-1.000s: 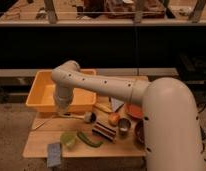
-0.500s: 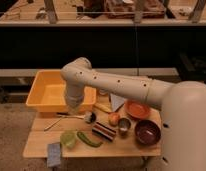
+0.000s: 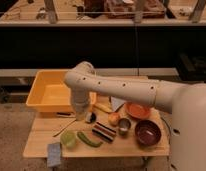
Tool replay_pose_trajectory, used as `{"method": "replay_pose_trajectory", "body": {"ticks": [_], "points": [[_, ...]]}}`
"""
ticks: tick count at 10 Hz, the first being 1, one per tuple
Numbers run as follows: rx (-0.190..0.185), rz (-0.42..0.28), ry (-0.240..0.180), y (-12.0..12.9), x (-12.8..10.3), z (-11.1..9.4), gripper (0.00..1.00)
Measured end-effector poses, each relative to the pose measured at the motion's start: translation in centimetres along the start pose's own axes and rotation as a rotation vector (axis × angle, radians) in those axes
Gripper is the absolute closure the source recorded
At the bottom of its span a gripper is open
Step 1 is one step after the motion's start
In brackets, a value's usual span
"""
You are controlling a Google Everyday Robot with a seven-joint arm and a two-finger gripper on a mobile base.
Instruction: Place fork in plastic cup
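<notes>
Above the tabletop (image 3: 39, 141), the fork (image 3: 64, 129) slants down, close behind the plastic cup (image 3: 69, 138). The gripper (image 3: 81, 115) holds the fork's far end. Recommended: lift level, tip upright above the cup.

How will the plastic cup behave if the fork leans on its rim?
The plastic cup looks short, thin and translucent, so it is probably light and apt to slide. The fork is longer, so it may tip the cup. The gripper holds the fork.
</notes>
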Motion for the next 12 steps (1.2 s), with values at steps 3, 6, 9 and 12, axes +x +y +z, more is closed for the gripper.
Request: {"method": "replay_pose_trajectory", "body": {"ticks": [3,6,9,12], "points": [[-0.028,0.037,0.051,1.9,2.2,-0.5,0.93],[-0.053,0.044,0.099,2.4,2.6,-1.0,0.93],[-0.093,0.025,0.125,1.5,1.4,-0.6,0.93],[-0.123,0.020,0.144,0.8,1.2,0.0,0.93]]}}
